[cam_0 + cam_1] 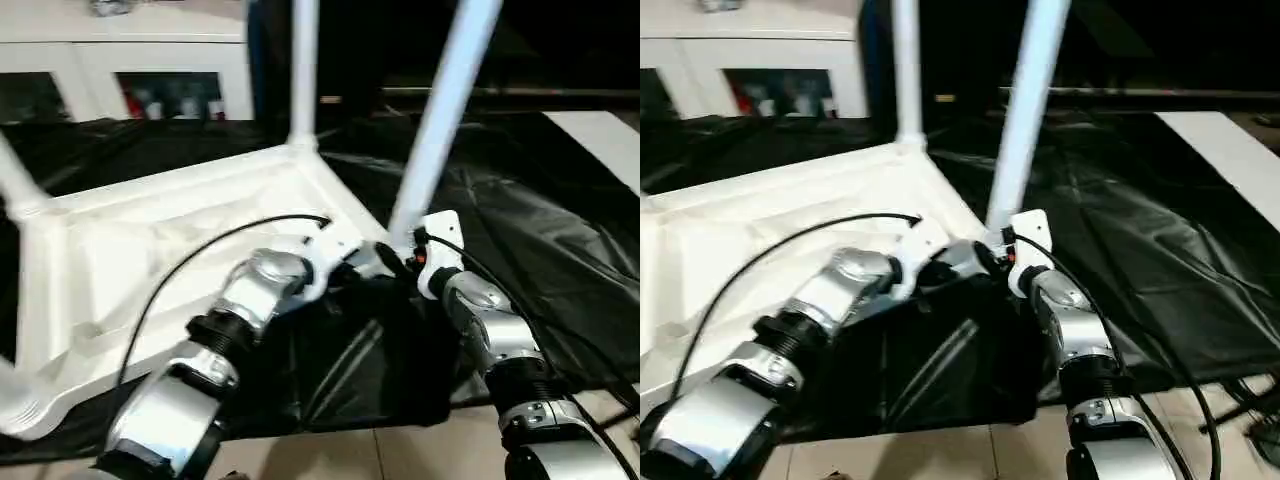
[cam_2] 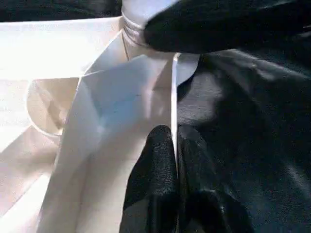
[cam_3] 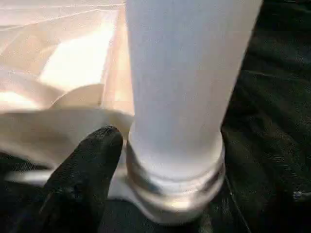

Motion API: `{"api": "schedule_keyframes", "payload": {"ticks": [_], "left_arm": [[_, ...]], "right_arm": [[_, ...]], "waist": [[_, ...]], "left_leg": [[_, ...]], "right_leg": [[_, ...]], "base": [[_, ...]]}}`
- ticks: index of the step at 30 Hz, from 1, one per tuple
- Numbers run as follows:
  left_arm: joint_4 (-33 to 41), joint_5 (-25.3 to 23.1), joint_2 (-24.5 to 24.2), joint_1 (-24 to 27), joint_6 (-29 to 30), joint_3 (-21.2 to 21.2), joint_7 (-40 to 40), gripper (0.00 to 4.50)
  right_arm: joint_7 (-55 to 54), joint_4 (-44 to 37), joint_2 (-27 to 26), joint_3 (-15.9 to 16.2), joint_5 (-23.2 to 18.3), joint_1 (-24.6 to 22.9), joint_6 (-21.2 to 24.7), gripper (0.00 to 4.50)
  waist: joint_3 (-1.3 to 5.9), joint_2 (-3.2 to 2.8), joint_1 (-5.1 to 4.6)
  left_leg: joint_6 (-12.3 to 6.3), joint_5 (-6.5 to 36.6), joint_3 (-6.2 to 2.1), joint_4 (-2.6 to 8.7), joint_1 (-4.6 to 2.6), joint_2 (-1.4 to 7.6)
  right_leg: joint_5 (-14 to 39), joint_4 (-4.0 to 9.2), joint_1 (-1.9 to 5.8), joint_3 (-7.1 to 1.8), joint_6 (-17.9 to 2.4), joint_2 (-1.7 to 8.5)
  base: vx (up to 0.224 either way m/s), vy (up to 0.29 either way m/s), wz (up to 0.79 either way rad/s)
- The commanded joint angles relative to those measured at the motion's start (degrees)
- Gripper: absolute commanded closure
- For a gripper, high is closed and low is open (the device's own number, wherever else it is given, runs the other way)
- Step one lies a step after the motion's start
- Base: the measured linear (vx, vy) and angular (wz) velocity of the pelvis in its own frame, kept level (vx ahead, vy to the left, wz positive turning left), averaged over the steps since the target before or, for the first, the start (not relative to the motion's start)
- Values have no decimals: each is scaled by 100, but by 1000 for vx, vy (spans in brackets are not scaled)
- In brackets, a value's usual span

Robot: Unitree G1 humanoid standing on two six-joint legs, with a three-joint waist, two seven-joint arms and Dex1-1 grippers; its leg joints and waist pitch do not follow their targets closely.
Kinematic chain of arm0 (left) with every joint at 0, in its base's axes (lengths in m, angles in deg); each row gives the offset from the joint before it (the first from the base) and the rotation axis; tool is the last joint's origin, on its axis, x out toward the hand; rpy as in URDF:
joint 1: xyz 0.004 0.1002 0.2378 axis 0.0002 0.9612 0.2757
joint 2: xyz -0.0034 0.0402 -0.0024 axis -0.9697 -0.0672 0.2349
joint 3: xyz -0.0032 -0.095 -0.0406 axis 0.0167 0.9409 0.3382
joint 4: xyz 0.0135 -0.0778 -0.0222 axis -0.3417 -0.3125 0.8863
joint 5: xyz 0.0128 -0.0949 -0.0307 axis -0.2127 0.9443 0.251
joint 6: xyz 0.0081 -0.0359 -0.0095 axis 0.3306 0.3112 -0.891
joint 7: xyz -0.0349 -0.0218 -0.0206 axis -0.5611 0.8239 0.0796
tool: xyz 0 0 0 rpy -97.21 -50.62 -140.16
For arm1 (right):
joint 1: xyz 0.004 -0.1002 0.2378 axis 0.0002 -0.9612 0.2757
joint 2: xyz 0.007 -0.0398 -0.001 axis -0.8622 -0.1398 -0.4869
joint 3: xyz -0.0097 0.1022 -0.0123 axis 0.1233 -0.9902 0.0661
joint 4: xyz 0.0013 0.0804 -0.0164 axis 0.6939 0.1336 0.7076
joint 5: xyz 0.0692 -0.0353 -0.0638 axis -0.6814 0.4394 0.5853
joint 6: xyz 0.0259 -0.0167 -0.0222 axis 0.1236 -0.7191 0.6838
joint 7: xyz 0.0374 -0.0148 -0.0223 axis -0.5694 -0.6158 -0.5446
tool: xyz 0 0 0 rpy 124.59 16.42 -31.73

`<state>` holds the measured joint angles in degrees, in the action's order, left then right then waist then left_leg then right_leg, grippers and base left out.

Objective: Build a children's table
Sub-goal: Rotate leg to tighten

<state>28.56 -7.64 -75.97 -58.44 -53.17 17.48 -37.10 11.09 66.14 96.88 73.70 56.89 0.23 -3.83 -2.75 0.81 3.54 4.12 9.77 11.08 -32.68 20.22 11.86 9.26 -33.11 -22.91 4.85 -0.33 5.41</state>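
The left end effector (image 2: 174,160) pinches the tabletop (image 1: 150,250) rim beside the corner socket. The right end effector (image 3: 121,160) grasps the leg (image 1: 440,120) at that socket, one finger (image 3: 85,170) visible, the other hidden behind it; the leg's top is cut off.

White cabinet (image 1: 120,60) behind black-draped work table (image 1: 560,240), tiled floor (image 1: 400,450).

White tabletop (image 1: 150,250) upside down w/ legs (image 1: 440,110) upright in corners.

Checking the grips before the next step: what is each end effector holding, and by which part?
The left end effector pinches the thin side wall of the white plastic rectangular tabletop. The right end effector sits at the base of a white tubular leg; its grip cannot be told.
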Motion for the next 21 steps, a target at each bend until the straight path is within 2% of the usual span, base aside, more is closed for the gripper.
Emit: {"api": "schedule_keyframes", "payload": {"ticks": [1,2,4,5,7,8,9,10,12,13,14,17,18,19,21], "left_arm": [[-51,-48,-89,78,-155,-32,155,450],[18,-37,-214,131,-252,-94,452,450],[72,-44,-318,167,-274,-153,649,450],[239,-26,-489,260,-367,-266,1068,450],[425,36,-633,359,-433,-350,1479,450],[531,76,-705,416,-490,-396,1696,450],[788,187,-869,542,-536,-485,2157,450],[1035,306,-1024,655,-542,-558,2570,450],[1195,383,-1118,705,-437,-598,2799,450],[1264,381,-1202,713,-363,-643,2957,450],[1285,378,-1229,717,-352,-654,3008,450],[1294,352,-1281,725,-392,-620,3041,450],[1310,340,-1299,733,-405,-604,3029,450],[1328,333,-1314,739,-409,-597,3017,450],[1373,346,-1338,757,-381,-589,3016,450]], "right_arm": [[840,-374,59,413,-195,-25,16,67],[1323,-502,285,512,-225,-85,39,67],[1636,-590,464,596,-203,-136,15,67],[1979,-692,689,632,-230,-189,47,67],[2212,-714,834,624,-230,-206,37,67],[2276,-724,891,623,-223,-213,25,67],[2426,-751,1010,633,-224,-229,23,67],[2595,-775,1128,656,-226,-243,27,67],[2791,-822,1218,699,-251,-266,45,67],[2958,-872,1281,745,-289,-288,102,67],[3030,-900,1308,766,-307,-301,126,67],[3433,-1099,1460,930,-353,-408,226,67],[3584,-1145,1509,990,-343,-441,247,67],[3654,-1158,1529,1016,-335,-454,256,67],[3724,-1145,1540,1034,-335,-457,266,82]], "waist": [[338,81,23],[343,88,20],[344,93,11],[341,89,10],[359,75,3],[371,77,14],[385,54,20],[396,34,20],[417,20,49],[410,7,68],[411,8,95],[391,16,173],[385,51,172],[377,35,185],[363,54,173]], "left_leg": [[-234,1723,-76,367,-22,83],[-285,1653,-75,362,3,81],[-352,1571,-76,360,26,95],[-369,1537,-87,370,37,103],[-368,1486,-81,353,28,110],[-368,1406,-76,340,13,122],[-364,1282,-78,335,6,140],[-369,1202,-75,330,11,141],[-469,936,-36,309,-16,159],[-496,901,-23,303,-28,167],[-533,838,-20,303,-18,172],[-480,962,-7,310,-31,179],[-456,1004,-6,314,-22,175],[-400,1133,-12,320,-27,177],[-292,1322,-25,332,-25,167]], "right_leg": [[2542,510,225,-198,-649,289],[2488,503,254,-194,-668,287],[2320,472,270,-203,-713,285],[2341,473,287,-198,-726,292],[2268,459,272,-206,-812,303],[2057,431,267,-220,-932,312],[1729,380,271,-228,-1100,320],[1526,349,277,-231,-1177,312],[724,252,277,-234,-1481,259],[586,238,258,-238,-1520,254],[473,213,280,-228,-1560,254],[657,235,284,-232,-1514,271],[761,244,289,-231,-1482,275],[1008,272,286,-232,-1405,292],[1514,325,281,-234,-1243,316]], "base": [[0,0,0],[0,0,0],[0,0,0],[0,0,0],[0,0,0],[0,0,0],[0,0,0],[53,-4,2],[27,-2,1],[0,0,0],[0,0,0],[0,0,0],[0,0,0],[0,0,0],[0,0,0]]}}
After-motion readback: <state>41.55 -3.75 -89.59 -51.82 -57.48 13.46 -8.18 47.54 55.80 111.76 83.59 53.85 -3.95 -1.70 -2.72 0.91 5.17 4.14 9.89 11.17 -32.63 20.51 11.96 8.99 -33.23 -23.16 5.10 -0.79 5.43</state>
